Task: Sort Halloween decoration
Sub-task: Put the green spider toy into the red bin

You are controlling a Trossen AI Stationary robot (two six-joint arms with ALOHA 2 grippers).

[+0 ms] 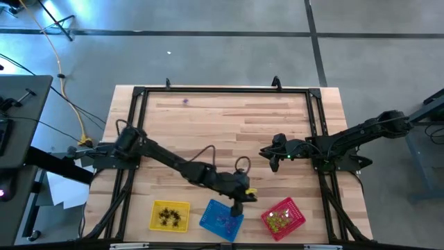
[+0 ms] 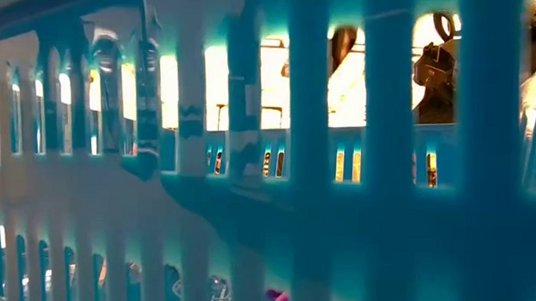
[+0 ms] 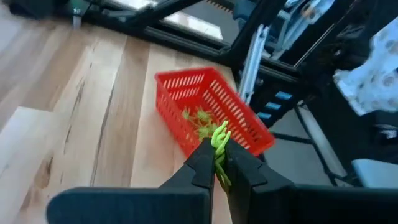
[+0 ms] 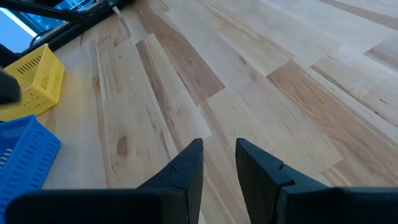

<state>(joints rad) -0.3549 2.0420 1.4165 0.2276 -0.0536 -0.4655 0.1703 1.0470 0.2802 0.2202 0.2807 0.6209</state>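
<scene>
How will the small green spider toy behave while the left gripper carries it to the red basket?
The green spider toy looks very light and thin, so the shut left gripper likely holds it easily. Its legs stick out past the fingertips and may bend or snag on the red basket mesh.

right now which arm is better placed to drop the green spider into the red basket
Left. The left gripper is shut on the green trinket, with the red basket just ahead. The right gripper is open, holds nothing, and hovers over bare table.

Blue basket (image 2: 249, 168) mesh close up
</scene>
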